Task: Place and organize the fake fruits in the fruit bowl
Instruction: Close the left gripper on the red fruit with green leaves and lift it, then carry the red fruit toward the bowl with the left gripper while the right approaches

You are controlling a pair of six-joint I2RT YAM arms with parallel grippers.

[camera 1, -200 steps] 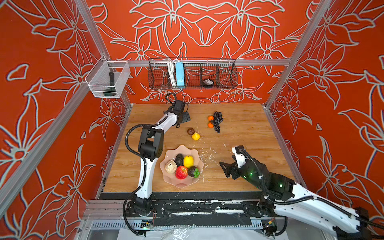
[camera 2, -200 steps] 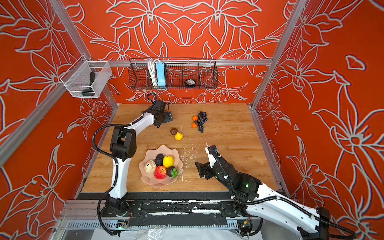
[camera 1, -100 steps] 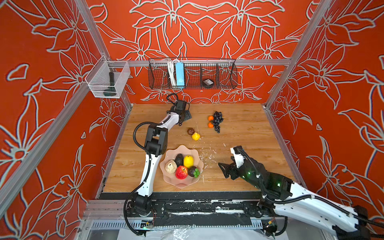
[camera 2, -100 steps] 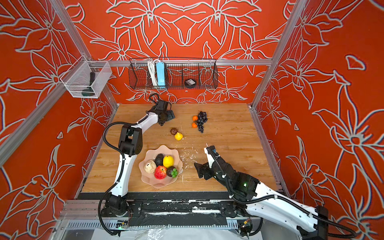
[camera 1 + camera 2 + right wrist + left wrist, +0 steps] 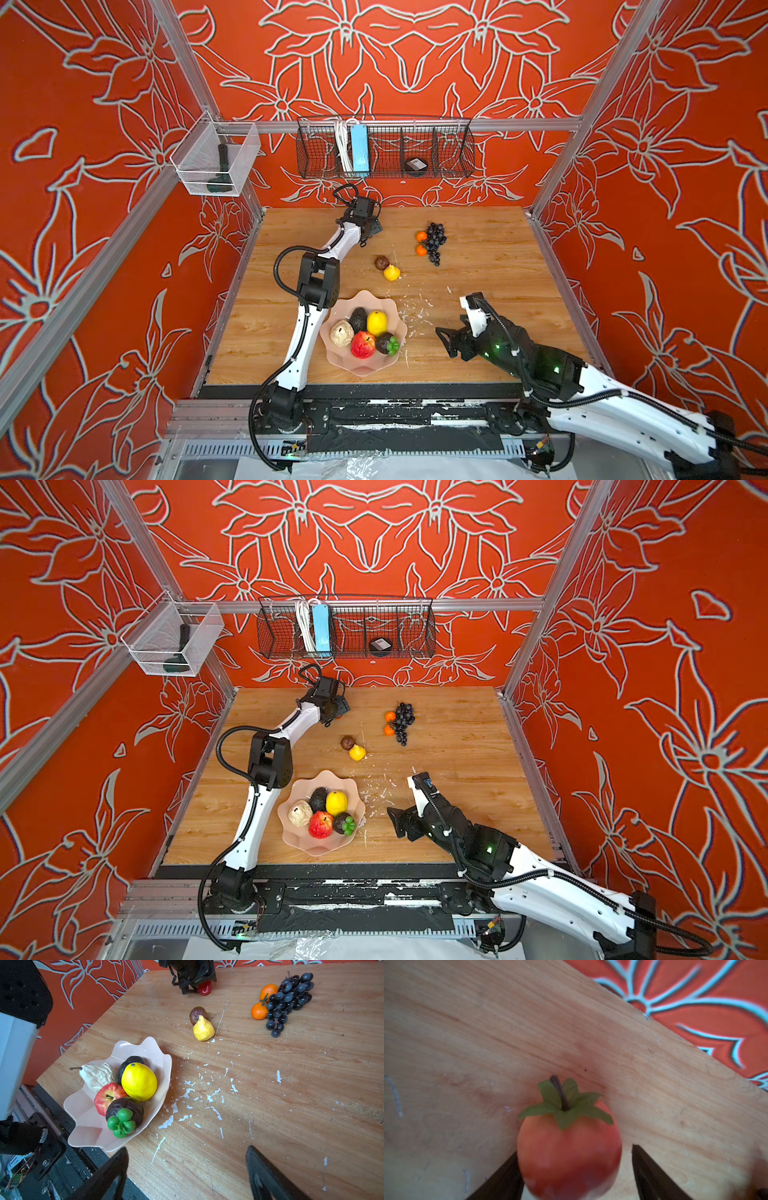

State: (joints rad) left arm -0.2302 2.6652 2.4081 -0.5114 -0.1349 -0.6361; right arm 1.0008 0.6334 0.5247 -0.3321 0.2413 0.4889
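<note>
Red fruit w/ green leafy cap, brown stem, btwn left gripper jaws

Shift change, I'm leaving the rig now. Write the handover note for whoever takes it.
The left gripper is open, its jaws either side of the red fruit at the back of the table. A gap shows on one side, so no grip yet.
The right gripper is open and empty over the table's near right.
Done: pear, avocado, lemon, apple and mangosteen lie in the bowl.
Left: the red fruit; the brown fruit and small yellow fruit, touching mid-table; two oranges beside the grapes.
</note>
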